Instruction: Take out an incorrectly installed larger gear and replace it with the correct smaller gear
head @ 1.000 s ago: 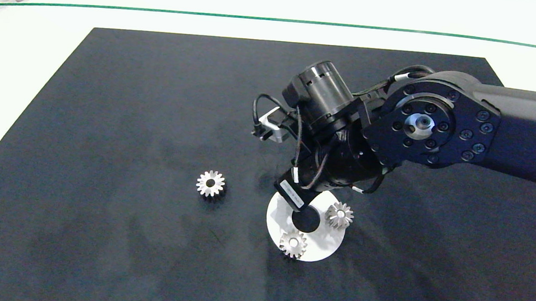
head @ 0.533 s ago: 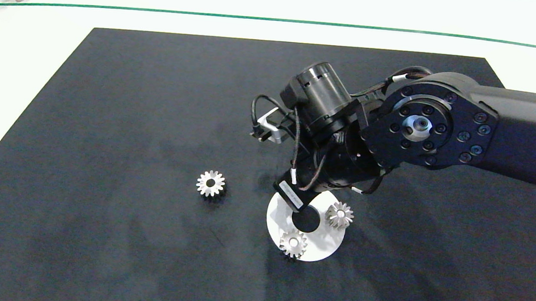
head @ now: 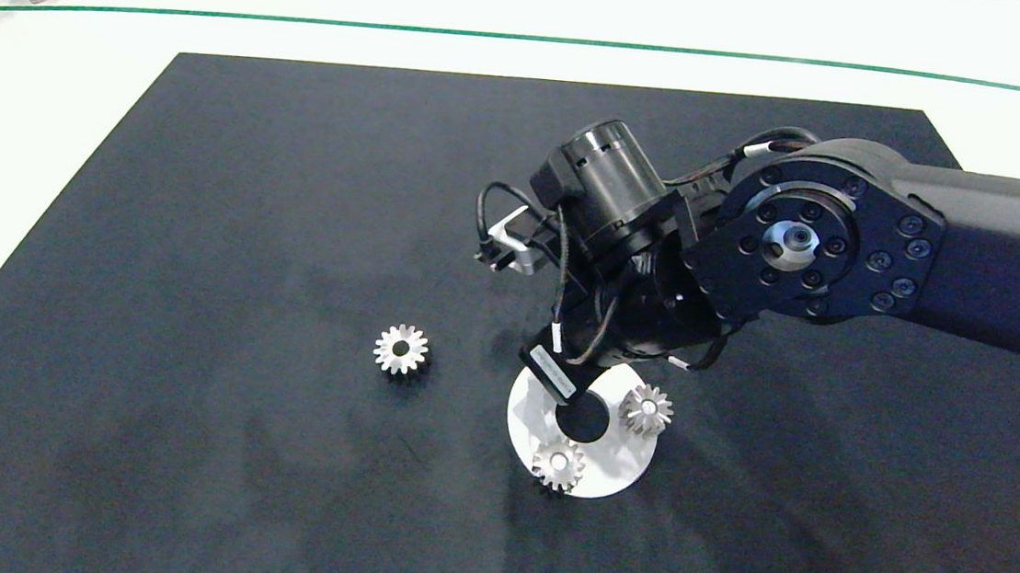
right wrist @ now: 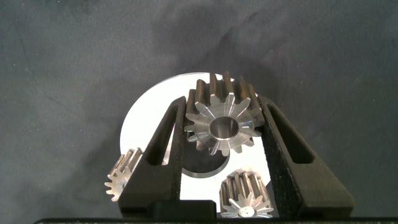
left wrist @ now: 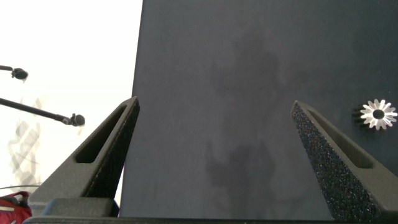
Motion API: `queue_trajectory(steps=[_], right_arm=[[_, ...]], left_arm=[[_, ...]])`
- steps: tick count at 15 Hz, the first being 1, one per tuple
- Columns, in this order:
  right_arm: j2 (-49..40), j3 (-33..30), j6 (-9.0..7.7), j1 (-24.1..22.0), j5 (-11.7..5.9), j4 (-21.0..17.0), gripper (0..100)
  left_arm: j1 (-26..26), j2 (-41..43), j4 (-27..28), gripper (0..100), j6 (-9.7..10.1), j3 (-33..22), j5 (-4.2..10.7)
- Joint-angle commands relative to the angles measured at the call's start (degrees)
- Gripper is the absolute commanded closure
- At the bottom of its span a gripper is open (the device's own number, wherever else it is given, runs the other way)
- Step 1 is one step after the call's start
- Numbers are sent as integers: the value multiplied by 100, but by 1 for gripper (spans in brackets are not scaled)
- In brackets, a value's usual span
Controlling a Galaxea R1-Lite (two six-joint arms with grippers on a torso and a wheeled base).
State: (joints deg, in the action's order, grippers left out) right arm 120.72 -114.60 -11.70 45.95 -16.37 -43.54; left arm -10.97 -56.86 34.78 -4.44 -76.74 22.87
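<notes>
Gear work centres on the white disc (head: 528, 417): the larger gear (right wrist: 221, 127) sits between the right gripper's (right wrist: 222, 134) fingers, which are clamped against its teeth, over the disc's far-left edge, beside the dark centre hole (head: 584, 419). Two small silver gears (head: 558, 463) stand on the disc, one at its near edge and one (head: 646, 409) at its right side. The smaller gear (head: 400, 349) lies on the black mat (head: 203, 204) well to the left of the disc. The left gripper (left wrist: 211, 155), fingers spread wide, hovers over the mat's left edge, far from the disc.
</notes>
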Motion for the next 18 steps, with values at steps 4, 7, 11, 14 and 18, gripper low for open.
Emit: queue_trajectory(steps=[4, 7, 11, 14, 18], right_arm=[[-31, 1, -7, 20, -24, -31, 93], [-23, 1, -7, 28, -24, -31, 93], [-31, 1, -7, 46, -24, -31, 93], [-40, 1, -7, 64, -33, -31, 93], [-40, 1, -7, 72, -42, -40, 93]], left_arm=[[-1, -1, 20, 0, -22, 1, 16], [-1, -1, 20, 0, -31, 1, 16], [-1, -1, 20, 0, -31, 10, 16], [-1, -1, 20, 0, -31, 10, 16], [-1, -1, 20, 0, -31, 10, 16]])
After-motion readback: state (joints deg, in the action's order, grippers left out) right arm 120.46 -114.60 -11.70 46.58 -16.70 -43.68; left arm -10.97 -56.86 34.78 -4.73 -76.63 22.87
